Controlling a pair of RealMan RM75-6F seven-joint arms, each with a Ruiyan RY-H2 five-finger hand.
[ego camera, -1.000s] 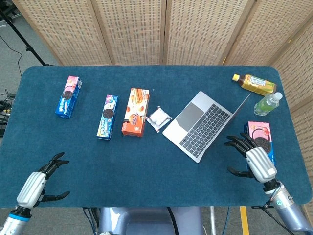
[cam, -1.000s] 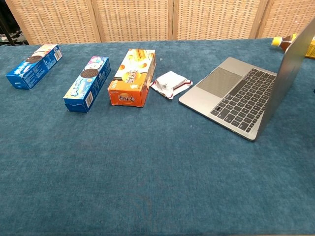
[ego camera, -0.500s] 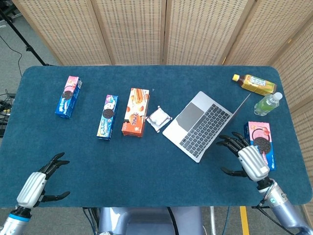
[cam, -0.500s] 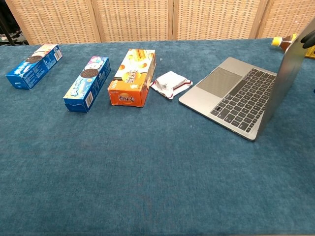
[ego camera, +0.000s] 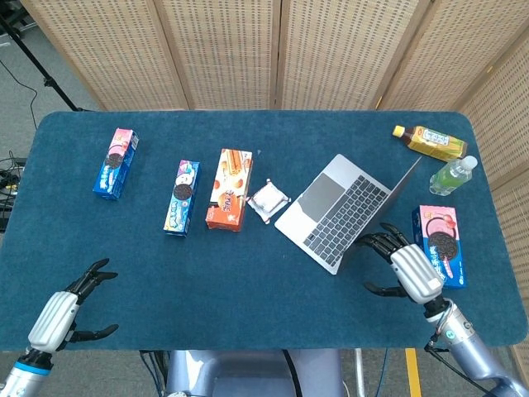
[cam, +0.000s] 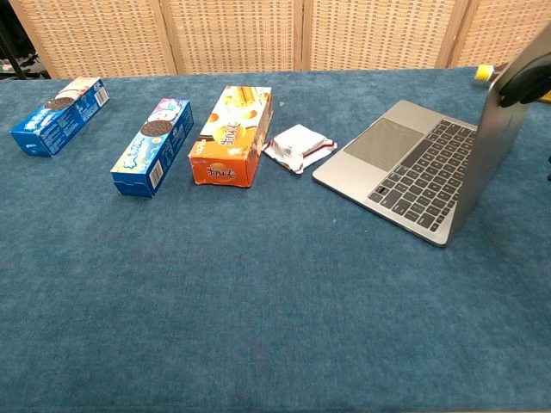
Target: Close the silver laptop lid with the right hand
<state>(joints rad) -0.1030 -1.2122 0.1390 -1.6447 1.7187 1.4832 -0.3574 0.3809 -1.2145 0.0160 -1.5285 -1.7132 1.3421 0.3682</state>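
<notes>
We see the silver laptop [ego camera: 339,211] standing open near the table's [ego camera: 248,289] right side. Our right hand [ego camera: 405,269], fingers spread and holding nothing, reaches its fingertips [cam: 516,86] to the lid's edge. Our left hand [ego camera: 62,310] rests open at the near-left corner.

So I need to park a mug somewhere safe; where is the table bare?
The blue table is bare along the near edge between the left hand and right hand. Crowded: the snack boxes beside the silver laptop.
</notes>
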